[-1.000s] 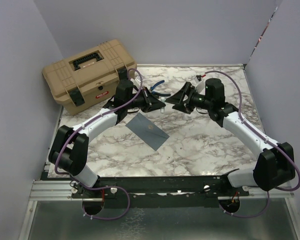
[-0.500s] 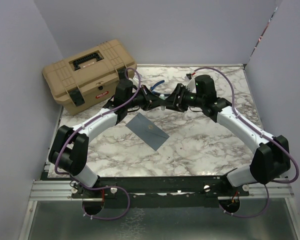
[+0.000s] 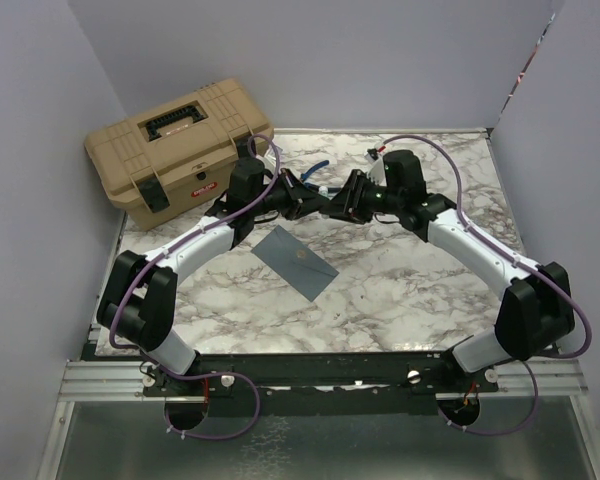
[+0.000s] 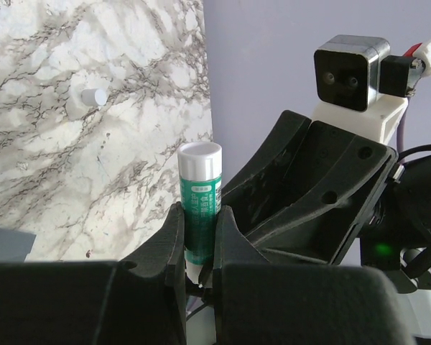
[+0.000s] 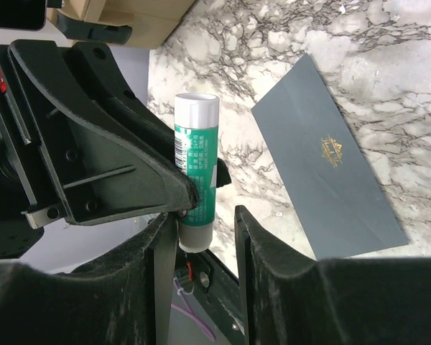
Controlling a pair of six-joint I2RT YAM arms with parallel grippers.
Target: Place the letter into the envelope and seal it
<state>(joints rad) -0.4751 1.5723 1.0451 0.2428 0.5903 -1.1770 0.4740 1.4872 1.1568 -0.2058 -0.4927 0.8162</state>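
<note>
The two arms meet over the far middle of the desk [image 3: 420, 290], their claws nose to nose above the marble. The left claw [image 3: 316, 203] is clenched on a glue stick [image 4: 200, 188], a green tube with a white cap, pinching it low on the body so the capped end stands clear above the fingers [image 4: 171, 241]. The right claw [image 3: 340, 208] comes at the same stick from the right. Seen from its own wrist, its two fingers [image 5: 248, 237] stand parted on either side of the tube's pale grey bottom end. A gap shows between the tube and the finger on the envelope's side, so it straddles the stick and is not clamped on it.

The envelope [image 3: 295, 262] lies flat on the desk, slate blue-grey, nearer to the arm bases than the claws and a little to their left. It is apart from both claws, and nothing touches it. It sits slantwise, one end pointing far-left and the other near-right, with a small gold emblem [image 5: 332, 151] showing on its upper face.

At the far left corner sits a tan toolbox [image 3: 175, 145] with black latches, its lid down. A small white cap-like piece [image 4: 93, 97] rests on the marble, well clear of the stick.
</note>
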